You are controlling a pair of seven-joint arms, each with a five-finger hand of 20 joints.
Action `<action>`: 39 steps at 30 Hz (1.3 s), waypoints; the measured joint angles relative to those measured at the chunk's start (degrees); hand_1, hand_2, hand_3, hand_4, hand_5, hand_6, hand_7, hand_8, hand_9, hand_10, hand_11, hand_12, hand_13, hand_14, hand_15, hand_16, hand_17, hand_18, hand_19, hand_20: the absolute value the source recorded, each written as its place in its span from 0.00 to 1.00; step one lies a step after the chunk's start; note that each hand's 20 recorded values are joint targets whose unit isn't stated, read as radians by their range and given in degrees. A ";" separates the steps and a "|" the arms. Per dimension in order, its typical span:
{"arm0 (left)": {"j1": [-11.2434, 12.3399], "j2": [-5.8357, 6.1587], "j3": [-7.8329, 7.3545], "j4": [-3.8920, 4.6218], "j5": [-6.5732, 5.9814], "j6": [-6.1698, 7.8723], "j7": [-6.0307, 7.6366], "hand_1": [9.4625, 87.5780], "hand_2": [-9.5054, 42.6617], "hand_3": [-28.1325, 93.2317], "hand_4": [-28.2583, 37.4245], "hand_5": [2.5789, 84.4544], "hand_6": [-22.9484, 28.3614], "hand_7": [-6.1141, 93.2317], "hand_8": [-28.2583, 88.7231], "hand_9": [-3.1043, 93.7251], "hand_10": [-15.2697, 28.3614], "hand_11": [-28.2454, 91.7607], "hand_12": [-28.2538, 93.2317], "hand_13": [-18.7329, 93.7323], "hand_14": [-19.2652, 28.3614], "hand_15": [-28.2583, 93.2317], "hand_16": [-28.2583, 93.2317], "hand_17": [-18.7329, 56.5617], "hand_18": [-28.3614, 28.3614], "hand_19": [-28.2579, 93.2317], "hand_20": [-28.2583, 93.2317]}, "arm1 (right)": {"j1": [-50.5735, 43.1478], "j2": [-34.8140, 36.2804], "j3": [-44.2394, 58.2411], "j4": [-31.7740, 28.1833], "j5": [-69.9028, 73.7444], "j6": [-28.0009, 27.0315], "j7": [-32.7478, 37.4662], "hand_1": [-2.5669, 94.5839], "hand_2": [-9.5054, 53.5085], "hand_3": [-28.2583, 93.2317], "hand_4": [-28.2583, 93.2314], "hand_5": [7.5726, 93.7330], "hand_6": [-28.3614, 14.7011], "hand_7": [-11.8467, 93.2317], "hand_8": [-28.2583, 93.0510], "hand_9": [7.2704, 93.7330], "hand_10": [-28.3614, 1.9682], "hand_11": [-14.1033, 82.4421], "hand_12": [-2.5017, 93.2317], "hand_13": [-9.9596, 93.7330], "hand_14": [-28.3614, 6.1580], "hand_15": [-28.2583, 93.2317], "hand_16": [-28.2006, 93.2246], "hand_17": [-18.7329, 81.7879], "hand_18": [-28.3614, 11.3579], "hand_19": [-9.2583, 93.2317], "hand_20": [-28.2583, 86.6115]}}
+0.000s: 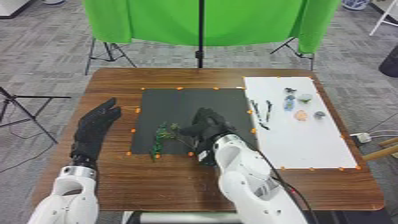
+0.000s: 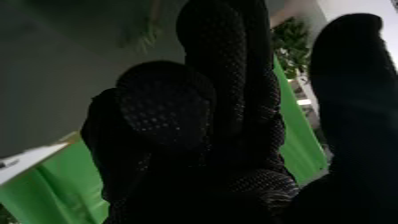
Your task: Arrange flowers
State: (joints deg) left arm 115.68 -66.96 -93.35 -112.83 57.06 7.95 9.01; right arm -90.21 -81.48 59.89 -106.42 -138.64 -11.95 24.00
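Centrally, my right hand (image 1: pixel 210 125) is nearly closed beside green sprigs (image 1: pixel 161 135). Any hold, I cannot tell.

"What's underfoot?"

"Grey carpet tiles (image 1: pixel 53 72), with a brown wooden table (image 1: pixel 124 80) standing on them."

"And beyond the table?"

"A bright green cloth (image 1: pixel 253 22), hanging in folds, with a black pole (image 1: pixel 201 52) down its middle and splayed legs (image 1: pixel 110 54) below (spindly things)."

"The sides?"

"A black stand (image 1: pixel 27 112) at the left. At the right edge, a dark bin (image 1: pixel 389 65), then nearer, white cables (image 1: pixel 382 132) by some pale wooden furniture (image 1: pixel 384 151). Farther back, a blue-and-white pot (image 1: pixel 355 4)."
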 measured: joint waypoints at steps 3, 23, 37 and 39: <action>0.00 -0.04 -0.03 0.00 0.00 -0.02 -0.07 0.24 0.01 0.75 0.21 0.51 0.53 0.17 0.20 0.48 0.66 0.36 0.33 0.45 0.76 0.31 0.27 0.28 0.72 0.27 0.38 | -0.05 1.07 0.32 -2.26 0.47 -1.25 0.10 0.35 0.31 0.76 0.18 0.88 0.66 0.29 0.16 0.97 0.57 0.50 0.28 1.00 0.73 0.67 0.48 0.82 0.41 1.00 0.67; 0.09 -0.23 -0.21 -0.01 0.00 -0.29 -0.10 0.23 0.03 0.75 0.20 0.51 0.53 0.16 0.20 0.48 0.66 0.36 0.33 0.45 0.76 0.31 0.27 0.28 0.72 0.27 0.38 | -2.05 5.76 -0.63 -6.21 1.24 -12.98 2.59 0.32 0.40 0.78 0.25 0.86 0.65 0.26 0.16 0.98 0.55 0.51 0.28 1.00 0.71 0.70 0.48 0.82 0.39 1.00 0.70; 0.13 -0.34 -0.27 0.00 0.02 -0.49 -0.35 0.23 0.03 0.75 0.20 0.51 0.53 0.16 0.20 0.48 0.66 0.36 0.33 0.45 0.76 0.31 0.28 0.28 0.72 0.27 0.38 | -3.60 6.26 -0.97 -7.85 2.92 -13.01 2.58 0.31 0.36 0.78 0.25 0.88 0.65 0.27 0.16 0.98 0.55 0.51 0.28 1.00 0.70 0.69 0.48 0.82 0.39 1.00 0.70; 0.14 -0.37 -0.28 0.00 0.02 -0.53 -0.39 0.23 0.03 0.75 0.21 0.51 0.53 0.16 0.20 0.48 0.66 0.36 0.33 0.45 0.76 0.31 0.28 0.28 0.72 0.27 0.38 | -3.98 6.47 -0.44 -8.50 4.03 -13.06 2.66 0.30 0.33 0.77 0.25 0.88 0.65 0.27 0.16 0.98 0.55 0.51 0.28 1.00 0.70 0.69 0.48 0.82 0.39 1.00 0.70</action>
State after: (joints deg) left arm 115.82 -67.33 -93.64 -112.82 57.08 7.42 8.62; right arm -94.19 -75.00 59.45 -114.93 -134.61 -25.01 26.66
